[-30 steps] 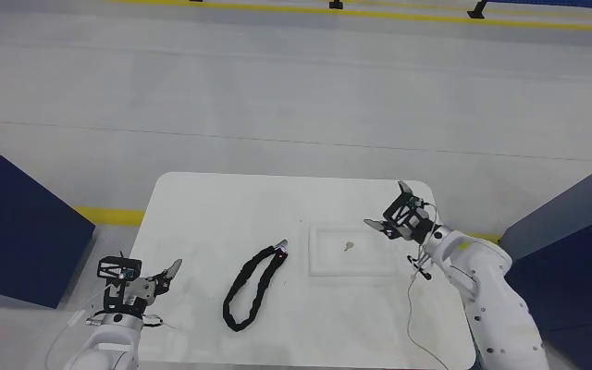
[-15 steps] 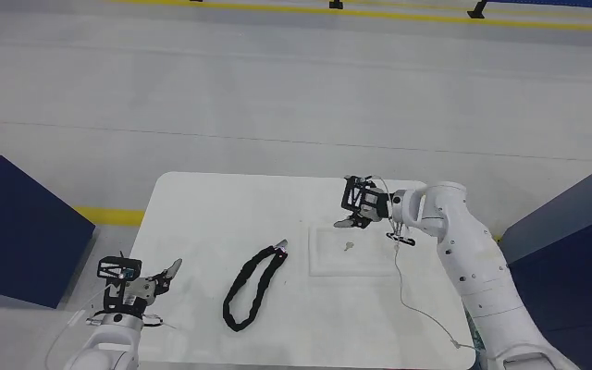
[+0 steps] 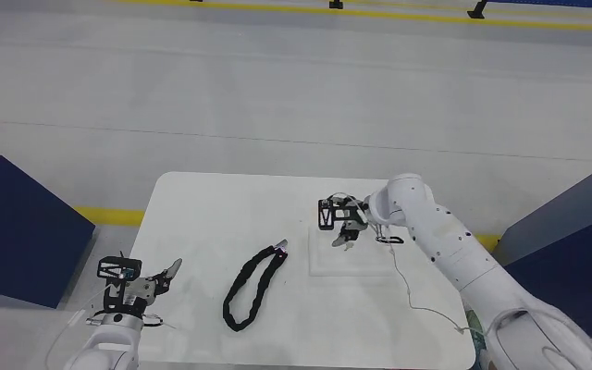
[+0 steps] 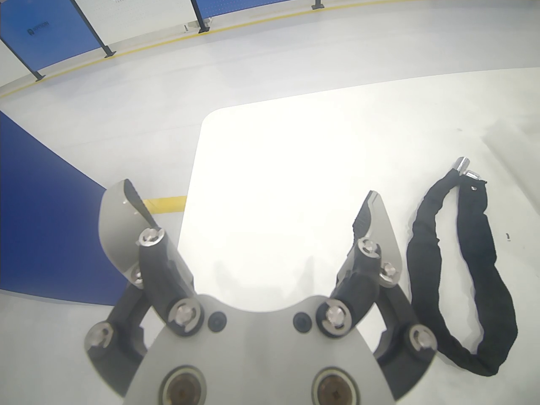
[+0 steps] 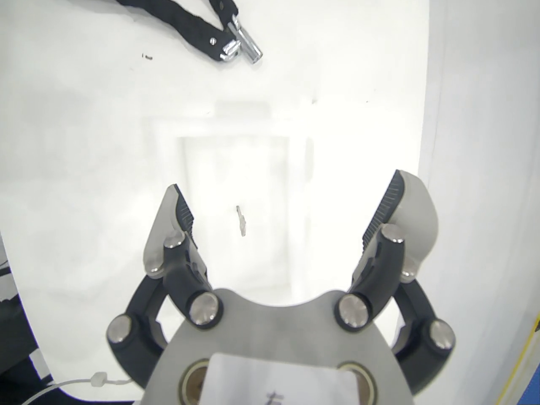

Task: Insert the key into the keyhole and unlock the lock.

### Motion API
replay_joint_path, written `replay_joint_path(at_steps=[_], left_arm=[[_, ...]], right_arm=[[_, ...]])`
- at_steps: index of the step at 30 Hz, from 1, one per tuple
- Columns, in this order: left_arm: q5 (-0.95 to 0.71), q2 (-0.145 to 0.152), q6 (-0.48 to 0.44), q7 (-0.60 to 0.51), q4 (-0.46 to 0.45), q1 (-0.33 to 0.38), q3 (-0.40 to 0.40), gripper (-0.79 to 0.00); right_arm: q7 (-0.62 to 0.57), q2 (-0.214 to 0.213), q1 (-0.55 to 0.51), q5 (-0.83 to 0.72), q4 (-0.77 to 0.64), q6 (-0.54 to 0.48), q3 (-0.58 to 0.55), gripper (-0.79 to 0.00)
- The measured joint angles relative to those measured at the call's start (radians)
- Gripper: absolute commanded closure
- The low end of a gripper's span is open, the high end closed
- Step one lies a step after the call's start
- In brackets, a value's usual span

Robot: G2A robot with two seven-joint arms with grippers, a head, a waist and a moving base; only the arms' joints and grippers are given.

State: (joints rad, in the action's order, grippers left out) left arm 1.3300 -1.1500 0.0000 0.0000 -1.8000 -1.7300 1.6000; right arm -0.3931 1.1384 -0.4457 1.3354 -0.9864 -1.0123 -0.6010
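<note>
Nearest the robot, the left end effector (image 4: 249,200) is hanging over the near left corner of the desk (image 3: 213,213), its two ribbed fingers spread wide and gripping nothing. Just beyond it the chain lock (image 4: 460,263) is lying in a long, narrow loop. A black, wrinkled fabric sleeve is covering the links, and a short, bright metal cylinder (image 5: 247,46) is joining the two ends at the far tip. The keyhole is too small to make out.

Farther on, a shallow white rectangular tray (image 3: 370,264) is sitting near that metal tip, apart from it. The key (image 5: 241,221) is lying flat inside the tray — small, thin, pale metal, barely standing out from the smooth white floor under it. The right end effector (image 5: 287,191) is hanging above it, fingers wide apart and empty, with the key showing between them, nearer one finger.

The step in hand looks like picking up the key; nothing is being inserted yet. The next move is probably calling for centring over the key, lowering, and pinching its head so the blade is sticking out — a flat sliver on a slick surface may be slipping away.
</note>
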Motion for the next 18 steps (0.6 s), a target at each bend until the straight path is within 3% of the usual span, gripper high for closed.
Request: replay_joint_path(at_steps=[6,18], left_arm=[[0.000,0.000,0.000,0.000,0.000,0.000,0.000,-0.785],[0.000,0.000,0.000,0.000,0.000,0.000,0.000,-0.785]], right_arm=[[0.055,0.009,0.041,0.028,0.074,0.000,0.137,-0.785],[0.146,0.042,0.075,0.030,0.226,0.000,0.259,-0.785]])
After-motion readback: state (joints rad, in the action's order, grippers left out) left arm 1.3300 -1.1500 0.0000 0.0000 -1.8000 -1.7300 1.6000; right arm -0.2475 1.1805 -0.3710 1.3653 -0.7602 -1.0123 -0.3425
